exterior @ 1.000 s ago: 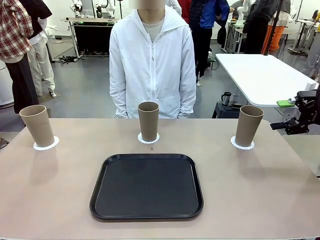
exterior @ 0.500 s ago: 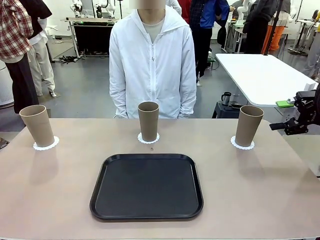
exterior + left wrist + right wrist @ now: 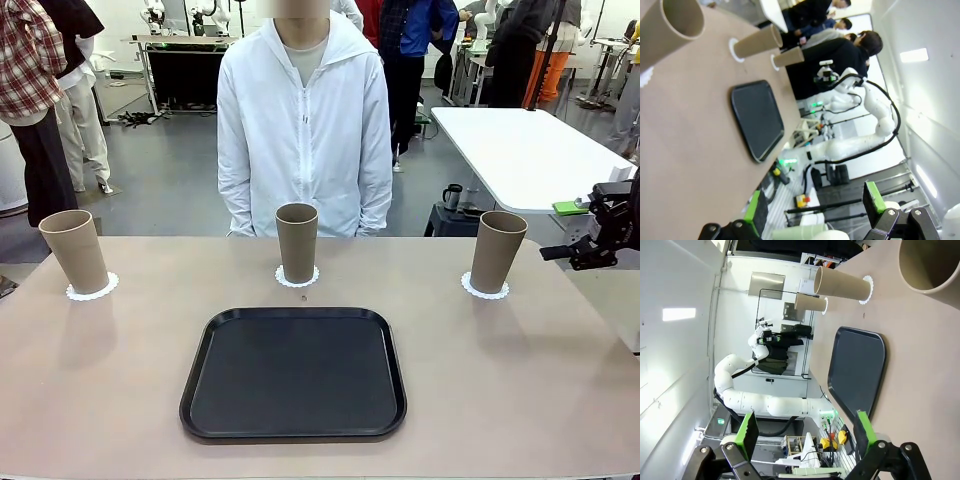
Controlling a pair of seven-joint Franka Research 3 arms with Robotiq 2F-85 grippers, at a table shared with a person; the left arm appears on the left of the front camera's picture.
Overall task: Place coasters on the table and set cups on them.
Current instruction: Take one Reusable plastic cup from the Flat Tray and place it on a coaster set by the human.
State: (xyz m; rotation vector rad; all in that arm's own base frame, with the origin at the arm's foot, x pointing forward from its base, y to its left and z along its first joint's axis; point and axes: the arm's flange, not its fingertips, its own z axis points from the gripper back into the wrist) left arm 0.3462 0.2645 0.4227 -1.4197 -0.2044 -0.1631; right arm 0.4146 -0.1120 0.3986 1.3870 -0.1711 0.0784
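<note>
**Three cups upright on their coasters, pincers released**

Three cups are seen standing on the table (image 3: 120,380): left cup (image 3: 74,251), middle cup (image 3: 296,242), right cup (image 3: 497,251); each is set on a white coaster (image 3: 484,291), beyond the black tray (image 3: 294,372). Each long axis is vertical, rim upward, narrow base down; the cups are judged light, stiff and easily tipped, best taken at mid-wall; the coasters are judged flimsy. The right pincer (image 3: 803,434) and left pincer (image 3: 815,207) are held spread, grasping nothing.

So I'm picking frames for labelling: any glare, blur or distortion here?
Front view: sharp and evenly lit, cups casting soft shadows on the table. Left wrist view: rolled sideways, nearest cup blurred, ceiling lights glaring. Right wrist view: also rolled, wide-angle stretch, bright wall glare.
</note>
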